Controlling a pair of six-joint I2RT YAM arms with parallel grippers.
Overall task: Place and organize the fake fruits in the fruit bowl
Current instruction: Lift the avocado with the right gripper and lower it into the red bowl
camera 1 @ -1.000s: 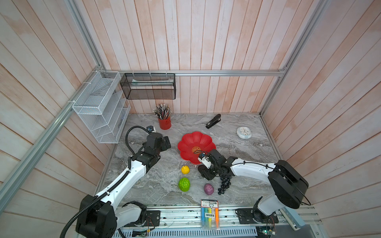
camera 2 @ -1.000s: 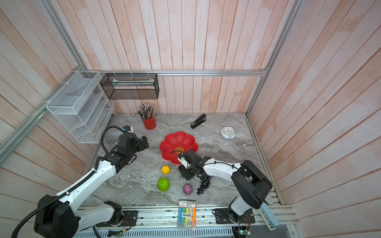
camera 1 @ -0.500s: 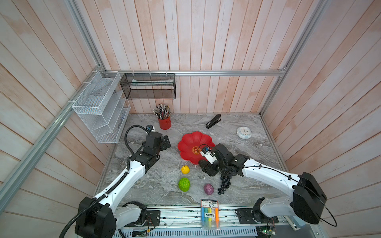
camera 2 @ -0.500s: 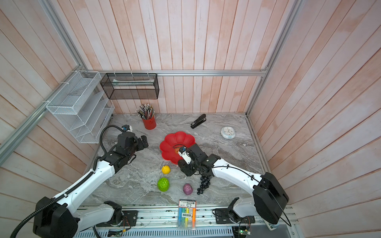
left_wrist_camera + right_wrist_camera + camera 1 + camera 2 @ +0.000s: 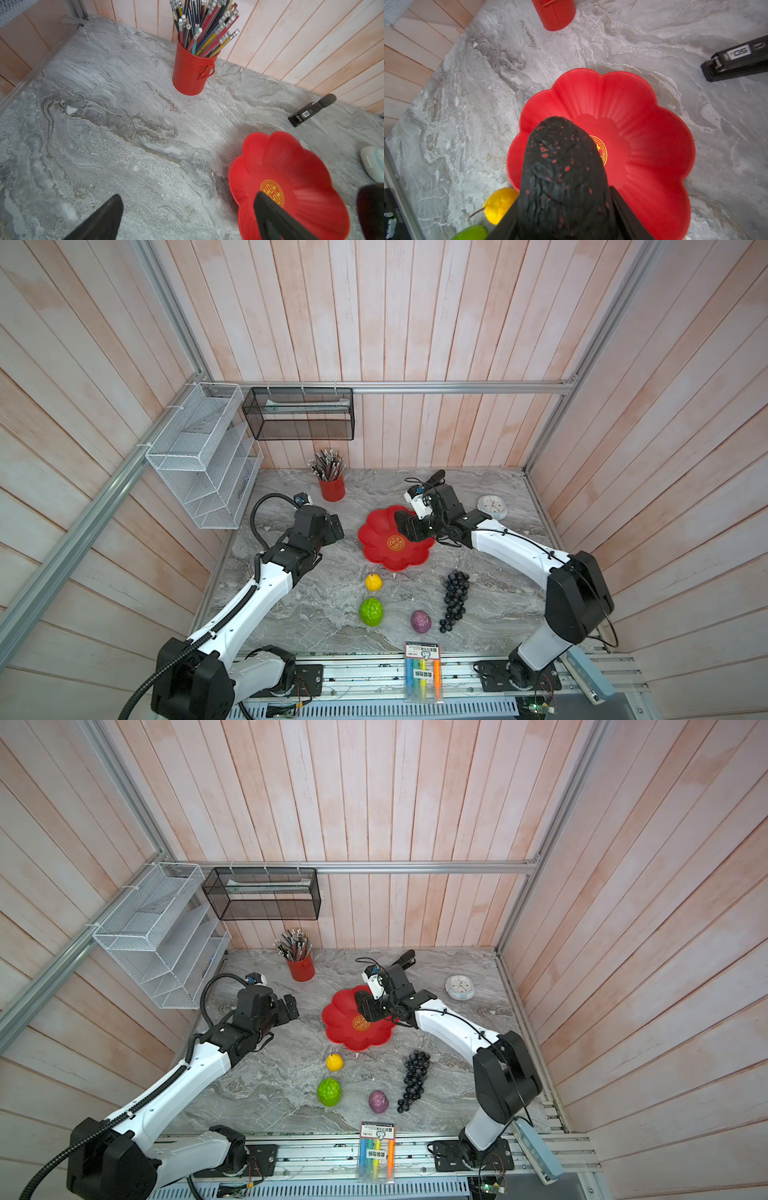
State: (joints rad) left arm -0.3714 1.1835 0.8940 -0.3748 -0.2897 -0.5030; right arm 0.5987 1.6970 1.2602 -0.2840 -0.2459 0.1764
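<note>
A shallow red bowl (image 5: 374, 558) with a petal-shaped rim sits on a grey marble tabletop (image 5: 316, 614). No fruit lies in it, so the task has only begun.

The right pincer (image 5: 563, 209) is half closed around a dark, rough-skinned avocado (image 5: 560, 158) and holds it over the bowl, above the gold mark at the middle. The height above the bowl floor is hard to judge, but the avocado looks clear of it. It has not been let go.

Four fruits wait on the tabletop outside the bowl. A yellow fruit (image 5: 373, 582) lies just beside the rim, and a green fruit (image 5: 371, 612) and a purple fruit (image 5: 420, 621) lie farther out. A bunch of grapes (image 5: 454, 599) lies near the rim.

The left pincer (image 5: 188, 198) is wide open and empty, beside the bowl.

The avocado's long axis runs straight out from the pincer, its narrow end pointing across the bowl. The bunch of grapes points lengthwise away from the bowl, broad end nearest the bowl.
</note>
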